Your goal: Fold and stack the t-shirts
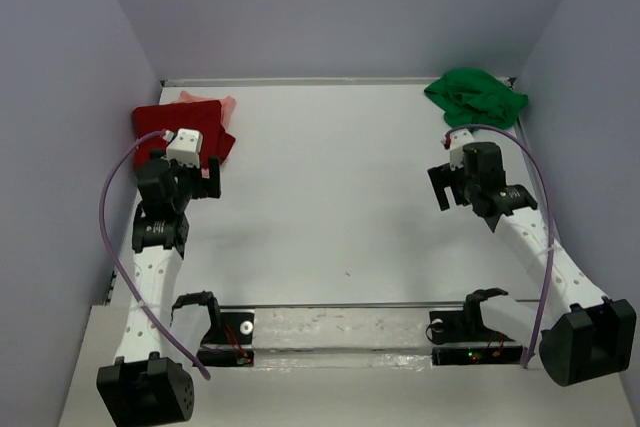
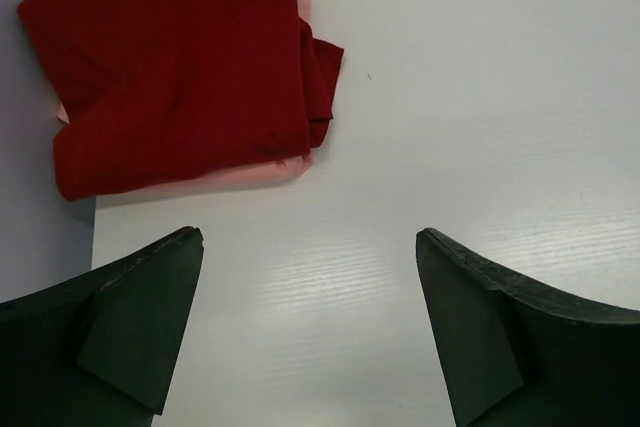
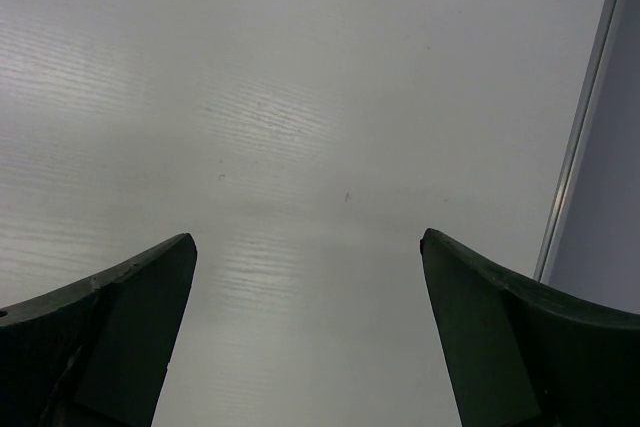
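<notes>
While both hang well above the tabletop (image 1: 330, 197), left gripper (image 2: 310, 242) & right gripper (image 3: 308, 242) gape wide, holding nothing. Far-left corner: folded dark red shirt (image 2: 180, 77), long axis approx left-right, atop pink shirt (image 2: 255, 175). Far-right corner: green shirt (image 1: 475, 95), crumpled.

dark red t-shirt (image 2: 175, 72) plain | salmon pink t-shirt (image 2: 265, 170) (edges only) | green t-shirt (image 1: 474, 96) plain | counter (image 1: 330, 197) white

A white desk (image 1: 330, 217) sits boxed in by pale lavender walls (image 1: 340, 7) at the back and both sides. Soft, even light falls on it; a thin metal trim (image 1: 300, 81) lines its far edge.
</notes>
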Controlling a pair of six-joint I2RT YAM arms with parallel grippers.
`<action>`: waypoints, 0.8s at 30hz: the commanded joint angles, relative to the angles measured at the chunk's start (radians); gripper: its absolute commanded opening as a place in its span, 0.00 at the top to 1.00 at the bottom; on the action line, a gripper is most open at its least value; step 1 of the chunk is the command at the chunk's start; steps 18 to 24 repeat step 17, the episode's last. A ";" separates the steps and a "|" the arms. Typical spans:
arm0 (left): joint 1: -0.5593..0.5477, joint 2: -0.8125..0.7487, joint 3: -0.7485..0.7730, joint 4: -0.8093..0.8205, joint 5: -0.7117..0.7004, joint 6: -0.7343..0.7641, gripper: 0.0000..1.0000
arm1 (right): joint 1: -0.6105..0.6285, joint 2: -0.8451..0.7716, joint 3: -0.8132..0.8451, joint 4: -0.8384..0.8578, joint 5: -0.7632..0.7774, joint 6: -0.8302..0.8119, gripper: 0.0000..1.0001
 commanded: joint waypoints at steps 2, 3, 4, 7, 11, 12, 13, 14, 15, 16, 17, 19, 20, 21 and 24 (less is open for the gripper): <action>0.004 -0.030 -0.054 0.110 0.066 0.003 0.01 | -0.013 0.027 0.012 0.071 0.034 0.018 0.00; 0.004 -0.033 -0.063 0.113 0.080 0.000 0.01 | -0.013 0.036 0.014 0.071 0.035 0.019 0.00; 0.004 -0.034 -0.068 0.114 0.083 -0.003 0.01 | -0.013 0.044 0.015 0.073 0.035 0.021 0.00; 0.004 -0.034 -0.074 0.114 0.085 0.004 0.01 | -0.013 0.064 0.015 0.073 0.044 0.016 0.00; 0.004 -0.037 -0.080 0.116 0.073 0.009 0.01 | -0.022 0.056 0.012 0.073 0.046 0.015 0.00; 0.004 -0.036 -0.079 0.116 0.074 0.010 0.01 | -0.033 0.055 0.014 0.073 0.046 0.015 0.00; 0.004 -0.037 -0.079 0.114 0.077 0.012 0.01 | -0.042 0.047 0.009 0.070 0.014 -0.005 0.00; 0.004 -0.037 -0.079 0.114 0.077 0.012 0.01 | -0.053 0.041 0.005 0.065 0.014 -0.019 0.00; 0.004 -0.040 -0.080 0.114 0.076 0.012 0.01 | -0.065 0.036 0.002 0.059 -0.047 -0.025 0.01; 0.005 -0.043 -0.080 0.114 0.076 0.010 0.01 | -0.076 0.035 0.002 0.050 -0.060 -0.027 0.02; 0.008 -0.046 -0.080 0.114 0.076 0.012 0.01 | -0.076 0.033 0.000 0.051 -0.054 -0.018 0.02; 0.008 -0.046 -0.080 0.114 0.076 0.012 0.01 | -0.076 0.033 0.000 0.051 -0.054 -0.018 0.02; 0.008 -0.046 -0.080 0.114 0.076 0.012 0.01 | -0.076 0.033 0.000 0.051 -0.054 -0.018 0.02; 0.008 -0.046 -0.080 0.114 0.076 0.012 0.01 | -0.076 0.033 0.000 0.051 -0.054 -0.018 0.02; 0.008 -0.046 -0.080 0.114 0.076 0.012 0.01 | -0.076 0.033 0.000 0.051 -0.054 -0.018 0.02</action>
